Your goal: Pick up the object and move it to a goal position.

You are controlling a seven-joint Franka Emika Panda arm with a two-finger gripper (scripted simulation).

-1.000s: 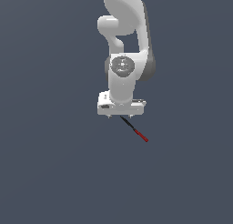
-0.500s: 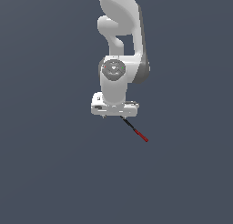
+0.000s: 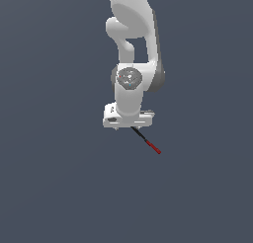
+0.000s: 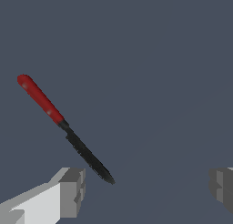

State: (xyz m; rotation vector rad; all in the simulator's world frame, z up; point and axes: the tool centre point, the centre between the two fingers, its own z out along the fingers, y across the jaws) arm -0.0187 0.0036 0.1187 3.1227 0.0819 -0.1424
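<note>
Wrist view: jaws spread wide, the object [image 4: 63,127] lying untouched between them.

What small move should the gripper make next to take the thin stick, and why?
Probably a small sideways shift to centre over the stick, then a descent. In the wrist view the fingers stand wide apart and hold nothing, and the stick's black end lies close to one finger, not midway. The exterior view shows the gripper over the black end, with the red end sticking out.

Pincer [image 3: 129,127] shifted toward exterior view's left, above unmoved stick [image 3: 147,141].
</note>
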